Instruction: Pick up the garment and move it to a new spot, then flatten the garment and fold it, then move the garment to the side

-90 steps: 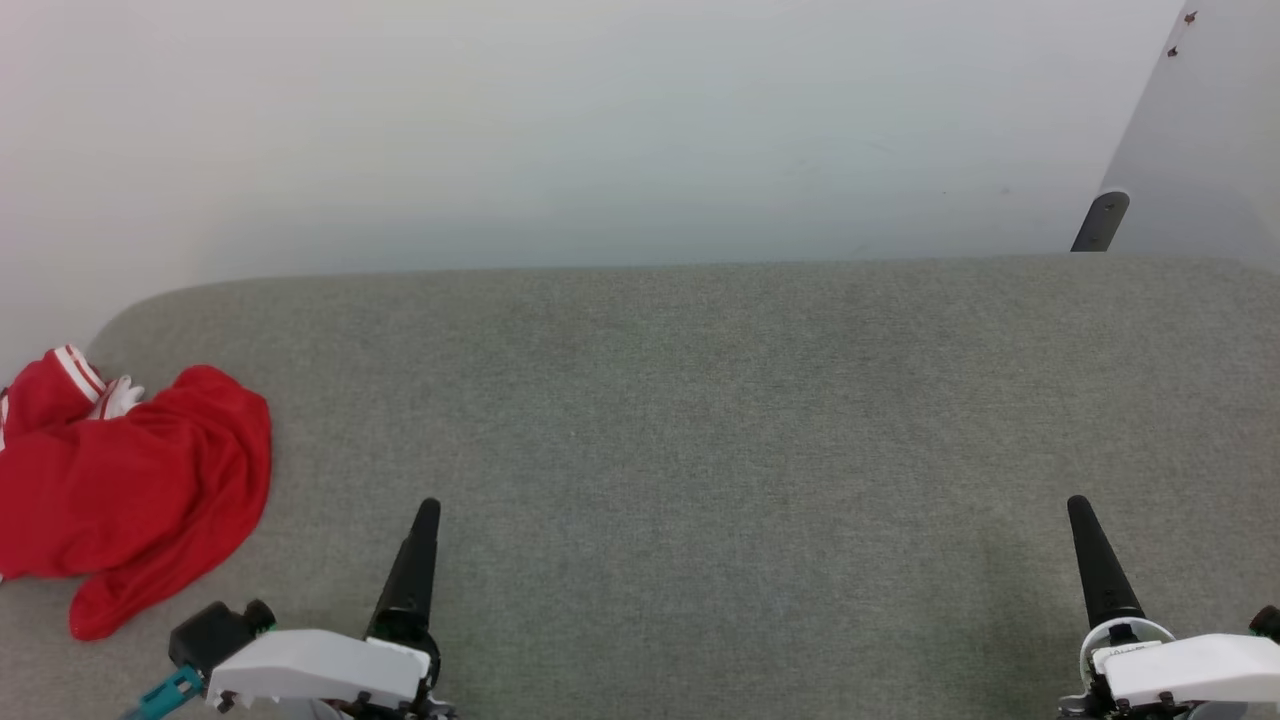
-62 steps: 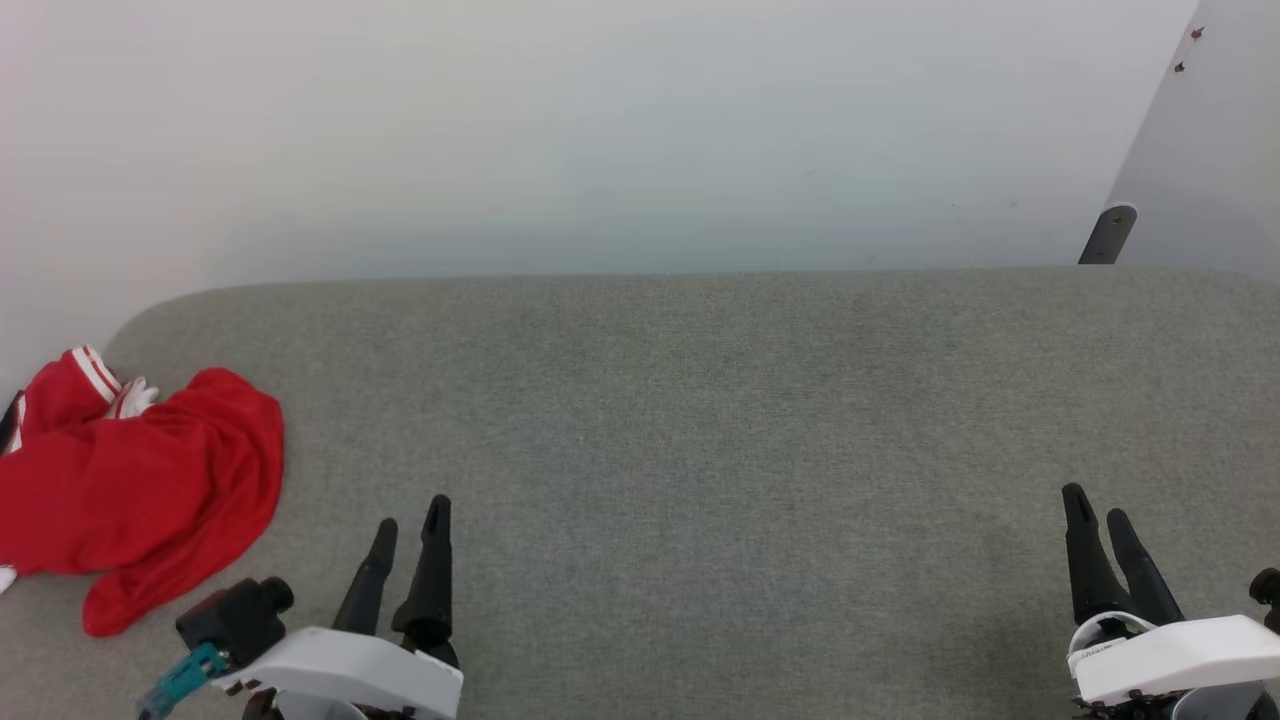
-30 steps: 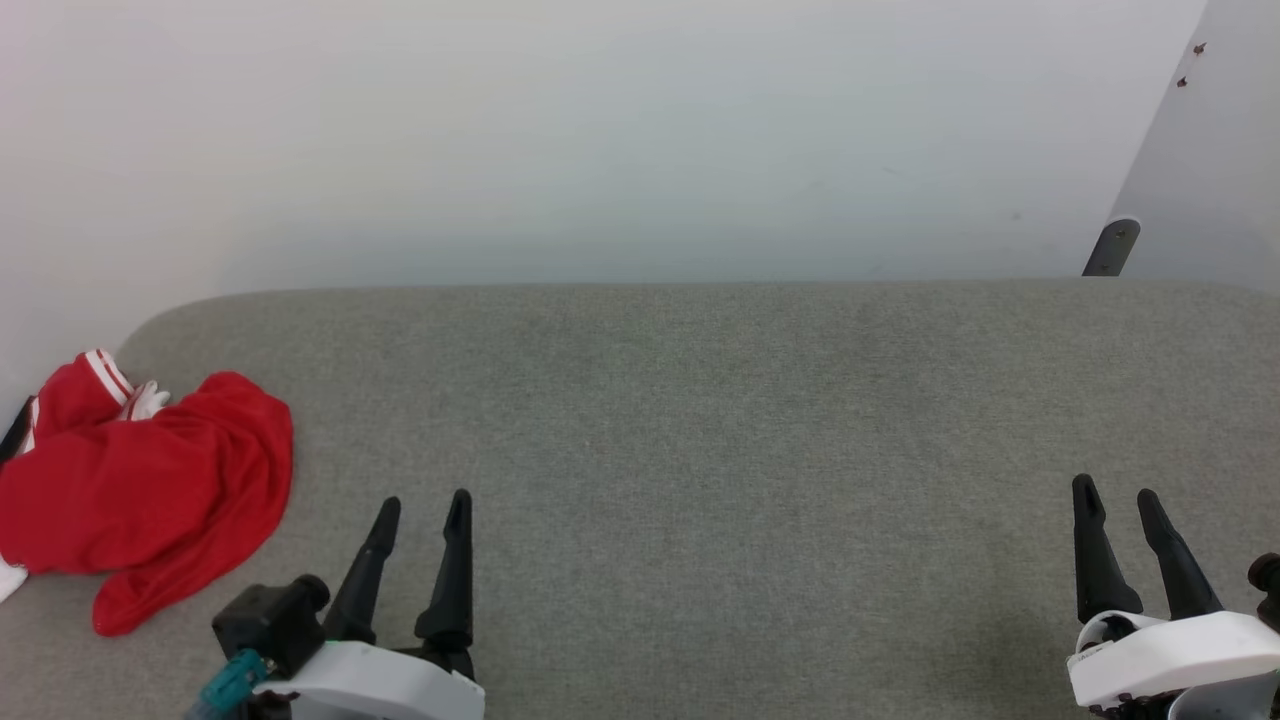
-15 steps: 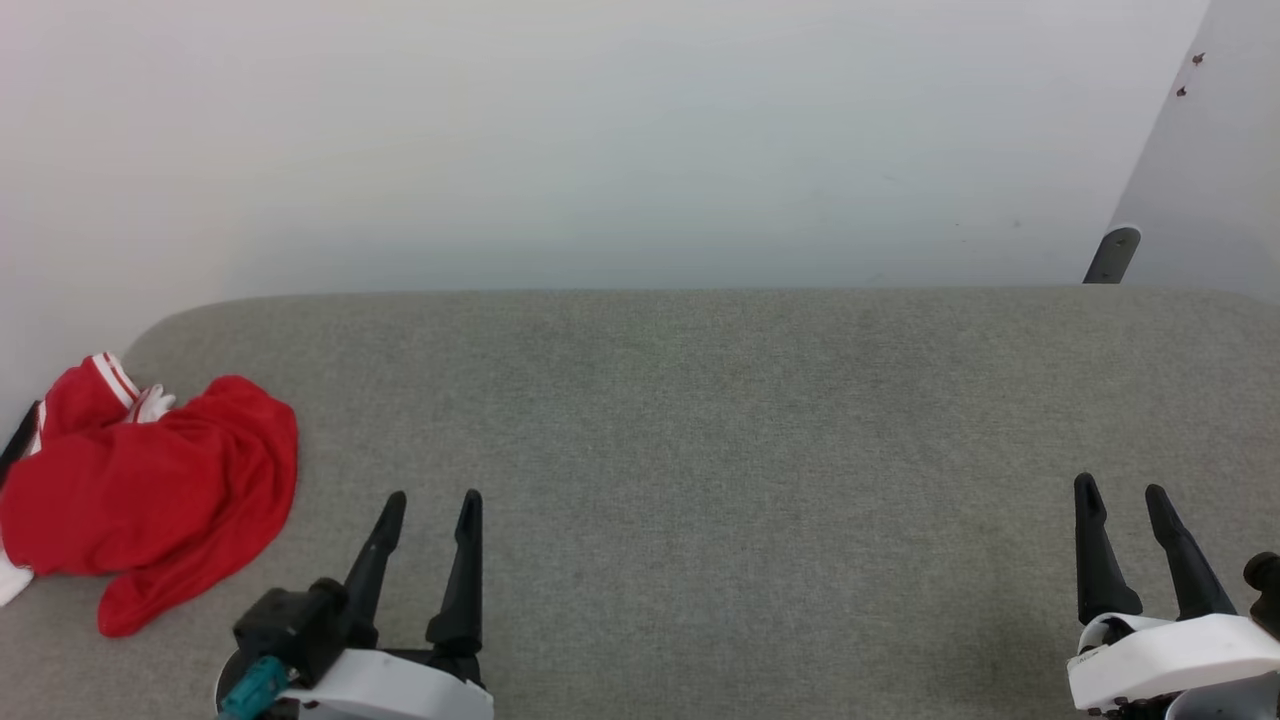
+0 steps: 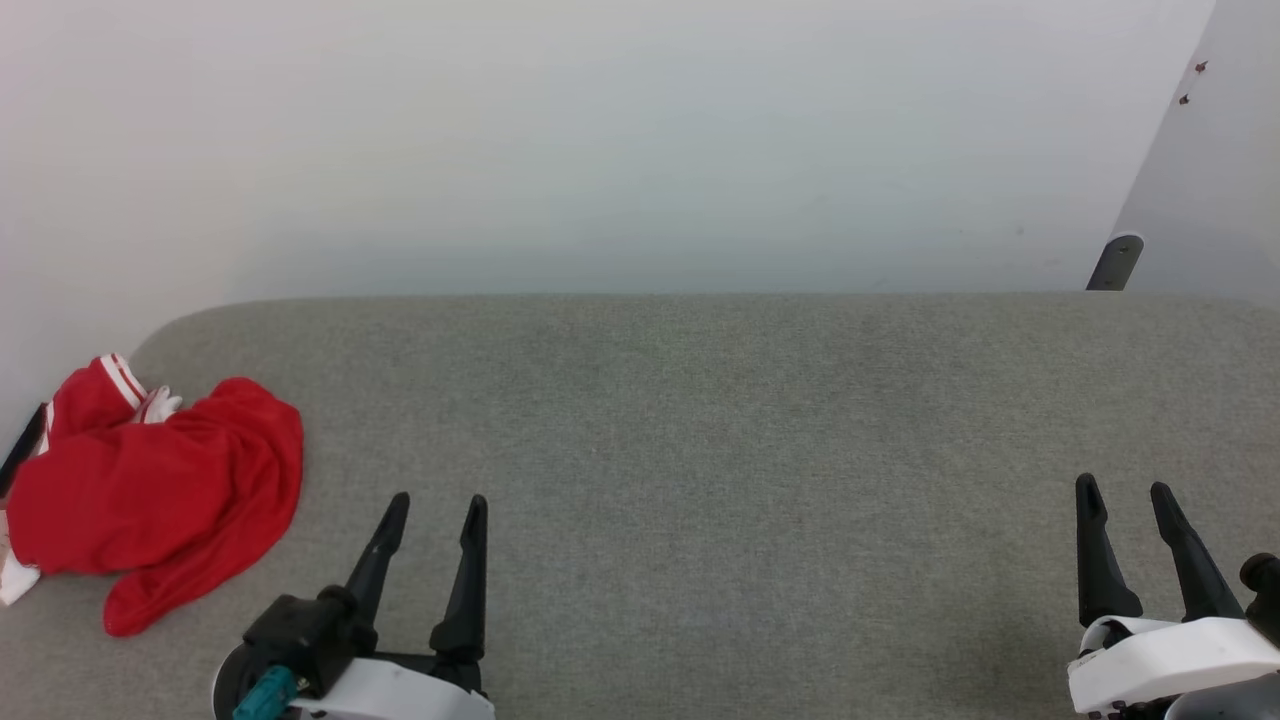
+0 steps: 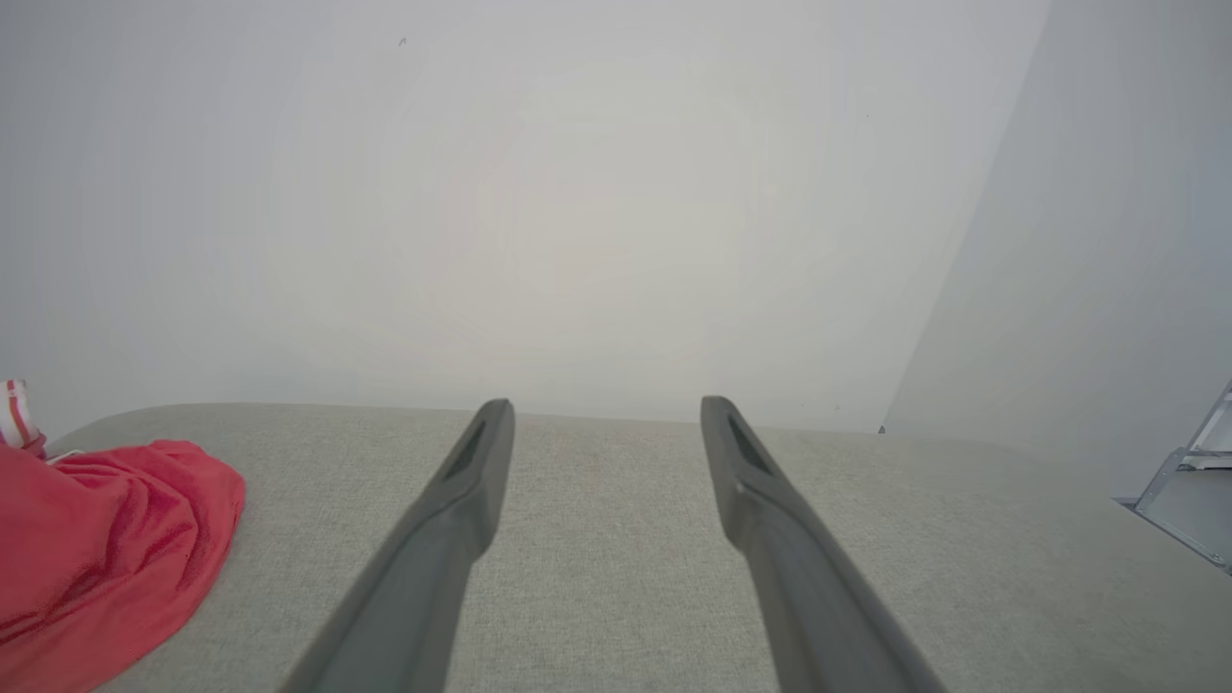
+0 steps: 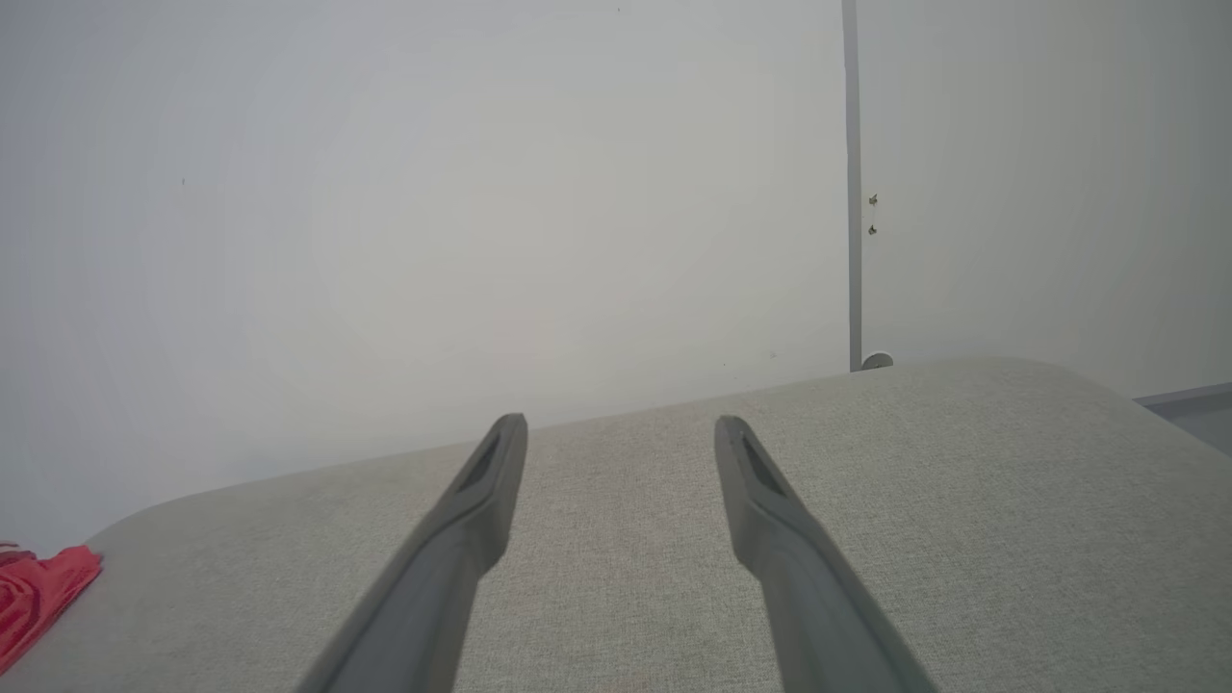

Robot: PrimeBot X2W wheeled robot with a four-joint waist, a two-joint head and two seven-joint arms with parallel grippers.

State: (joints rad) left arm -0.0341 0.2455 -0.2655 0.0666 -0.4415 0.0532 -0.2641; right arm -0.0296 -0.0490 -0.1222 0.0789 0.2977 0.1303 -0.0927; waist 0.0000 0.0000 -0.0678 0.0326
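Observation:
The garment (image 5: pixel 150 495) lies crumpled in a red heap at the far left of the grey padded table (image 5: pixel 700 420), with striped red-and-white trim showing at its back edge. Its print is hidden in the folds. My left gripper (image 5: pixel 438 503) stands open near the front edge, to the right of the heap and apart from it. In the left wrist view the garment (image 6: pixel 96 549) sits at the lower left, beside the left gripper (image 6: pixel 604 409). My right gripper (image 5: pixel 1124 490) is open at the far right with nothing between its fingers. The right wrist view catches a red corner of the garment (image 7: pixel 38 592) left of the right gripper (image 7: pixel 621 428).
A pale wall (image 5: pixel 600 140) rises straight behind the table's far edge. A grey panel with a dark bracket (image 5: pixel 1115 262) stands at the back right. The table's left end is rounded, close to the garment.
Both grippers have stayed open and tilted up over the last three seconds. The left one has drifted a little to the right. The head camera has shifted slightly; the garment lies as before.

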